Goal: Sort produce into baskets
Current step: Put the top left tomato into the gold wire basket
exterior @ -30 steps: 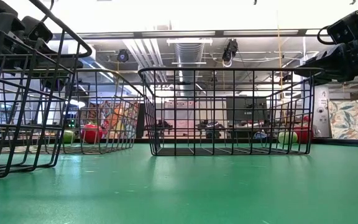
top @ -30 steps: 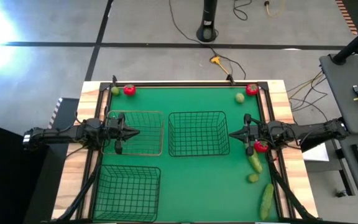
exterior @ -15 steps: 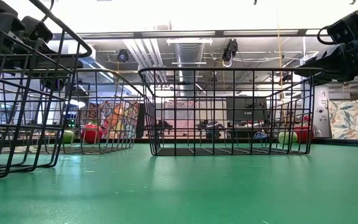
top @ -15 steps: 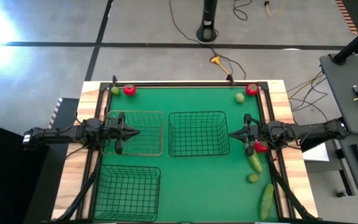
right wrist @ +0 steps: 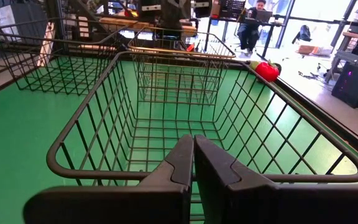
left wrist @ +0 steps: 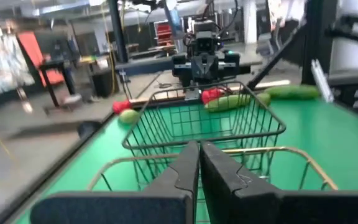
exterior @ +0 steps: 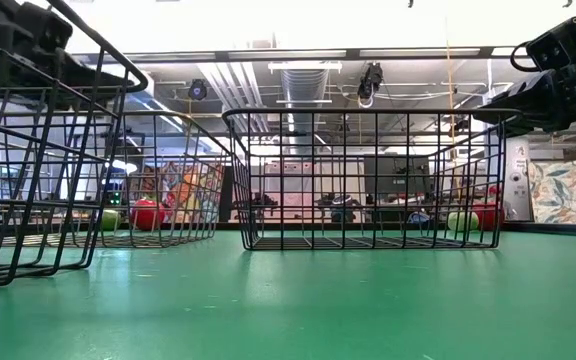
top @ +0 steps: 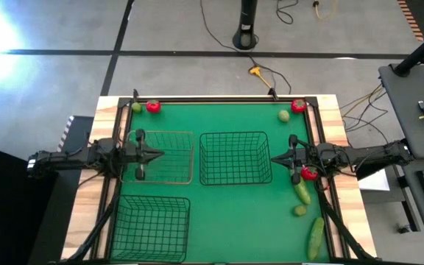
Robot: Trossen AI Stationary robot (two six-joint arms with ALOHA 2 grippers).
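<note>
While both grippers hang closed and empty, left gripper (top: 155, 154) over the paler brownish wire basket (top: 177, 179), right gripper (top: 274, 158) beside the central dark wire-mesh basket (top: 235, 182), sorting has not begun. Small red tomato-like fruits (top: 309, 174), long green cucumbers (top: 316, 235) and round yellow-green fruits (top: 299, 210) lie outside that central basket. Next move, judged: open left gripper, reach nearest fruit.

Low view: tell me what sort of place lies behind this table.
Probably a robotics lab or workshop. Exposed ducting runs under the ceiling above desks with a monitor, and a seated person works at a desk in the right wrist view. Up close, wire baskets sit on the green table.
</note>
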